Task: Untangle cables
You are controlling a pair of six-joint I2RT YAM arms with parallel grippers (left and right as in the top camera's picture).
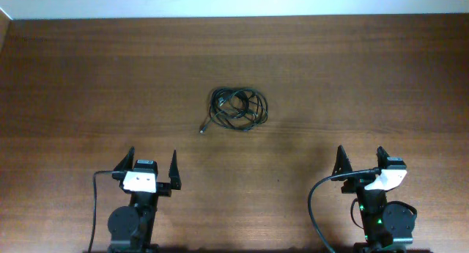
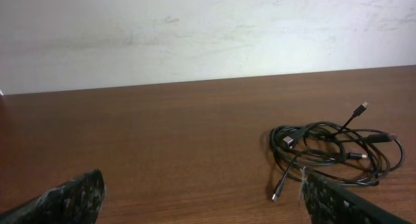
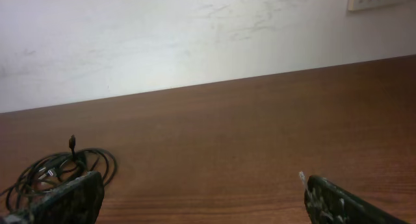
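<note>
Near the middle of the brown wooden table (image 1: pixel 88 70), a single tangled bundle of thin black cables (image 1: pixel 237 110), coiled in overlapping loops, with one plug end (image 1: pixel 203 129) trailing out on the side toward the robot's left arm. Well apart from the bundle, at the near edge, the left gripper (image 1: pixel 153 171) and the right gripper (image 1: pixel 362 163), both with jaws spread wide and holding nothing. From the left wrist, the same coil off to the right of the view, just beyond the right-hand fingertip (image 2: pixel 338 204) (several small connectors poking out of the loops, one raised at the far side). From the right wrist, only part of the coil at the lower left, partly hidden behind the left-hand fingertip (image 3: pixel 71 201). Behind the table, a pale wall (image 2: pixel 195 29).
</note>
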